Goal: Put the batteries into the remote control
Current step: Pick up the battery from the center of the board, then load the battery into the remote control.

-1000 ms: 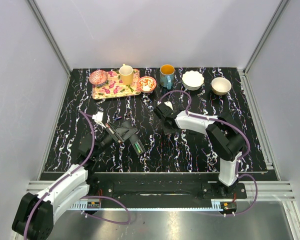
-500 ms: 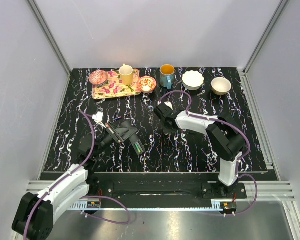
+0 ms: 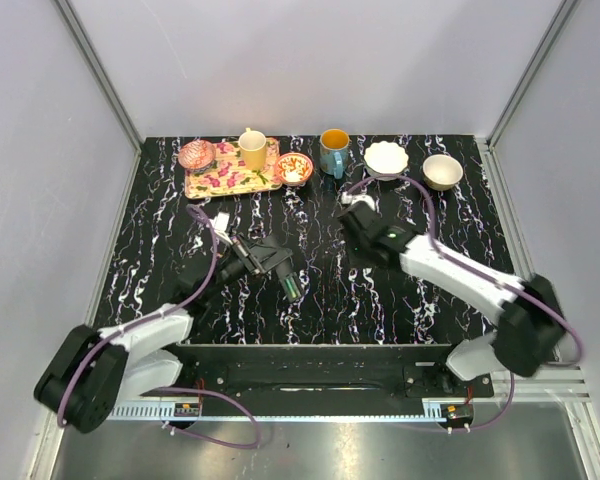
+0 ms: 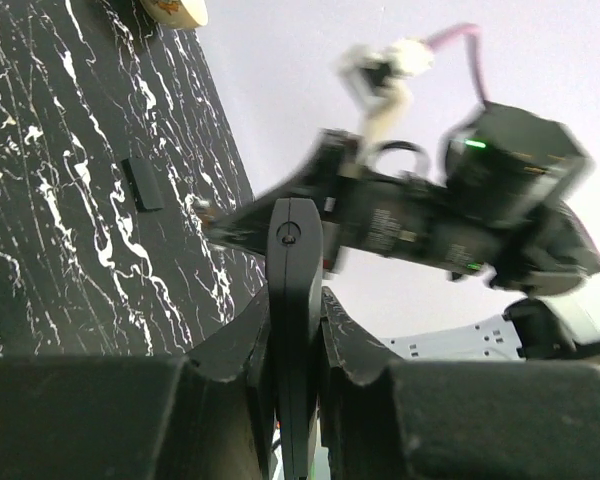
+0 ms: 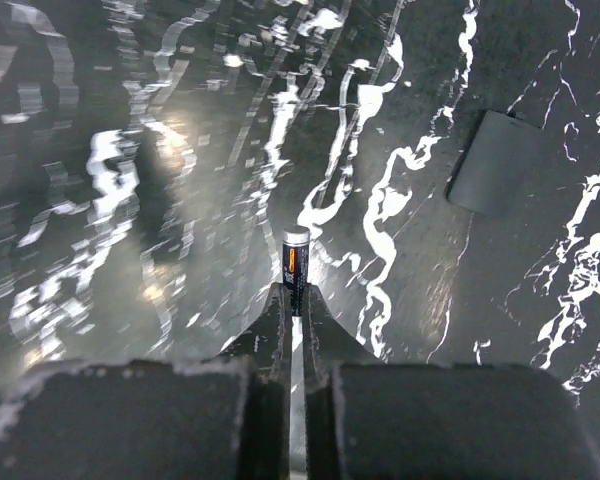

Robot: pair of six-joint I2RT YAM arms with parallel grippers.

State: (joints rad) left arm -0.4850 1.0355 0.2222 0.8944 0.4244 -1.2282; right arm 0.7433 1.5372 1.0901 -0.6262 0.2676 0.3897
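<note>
top view: left gripper [image 3: 272, 264] clamps the remote control [image 3: 291, 286] over the desk [image 3: 439, 312]; a green fleck may be one cell seated. left wrist: remote pinched edge-on. right wrist: right gripper [image 5: 295, 292] pinches a battery [image 5: 296, 255], not yet loaded.

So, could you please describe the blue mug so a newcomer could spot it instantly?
Look along the far edge of the table, between the floral tray and the two white bowls. The mug is the only blue piece there, orange inside.
</note>
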